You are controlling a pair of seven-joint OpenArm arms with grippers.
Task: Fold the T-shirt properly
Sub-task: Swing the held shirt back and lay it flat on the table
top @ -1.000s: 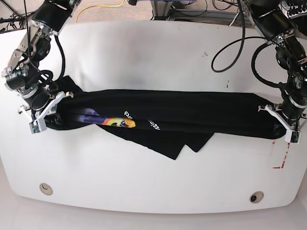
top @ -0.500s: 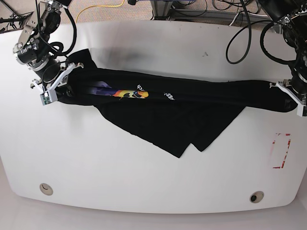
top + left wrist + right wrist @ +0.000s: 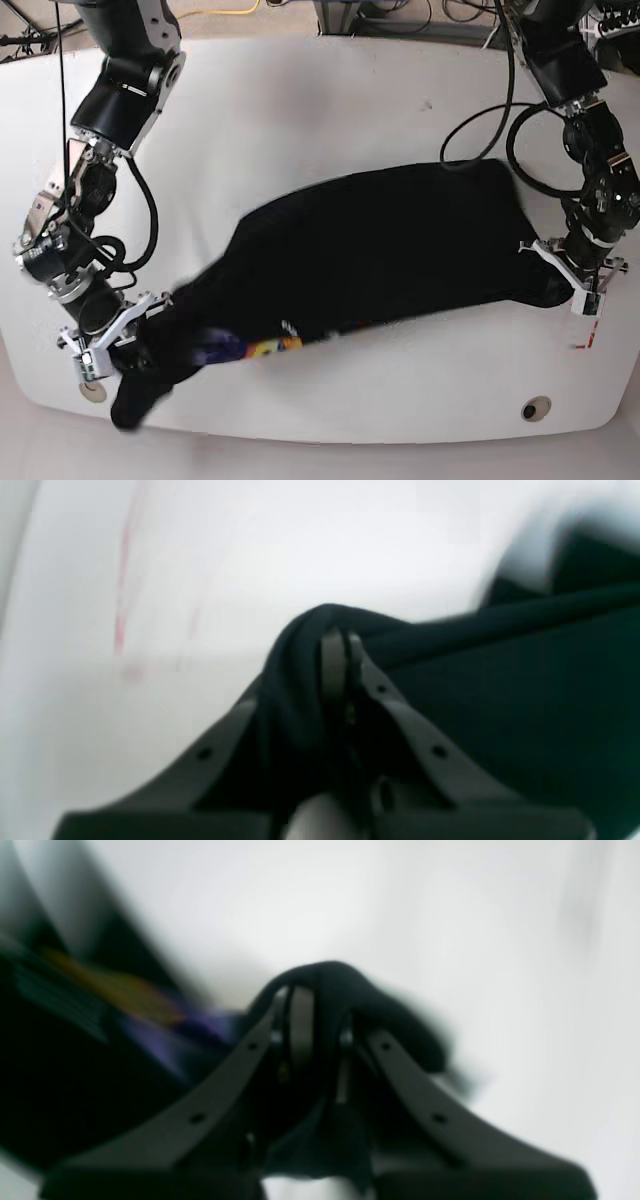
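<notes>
— T-shirt first: where is it?
— Spread across the white worktop.
— And the jaws?
— Left gripper and right gripper each pinch one end of it.

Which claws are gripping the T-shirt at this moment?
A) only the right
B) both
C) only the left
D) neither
B: the left claw pinches one end of the black T-shirt, the right claw the other, and each wrist view shows dark cloth bunched between closed fingers.
</notes>
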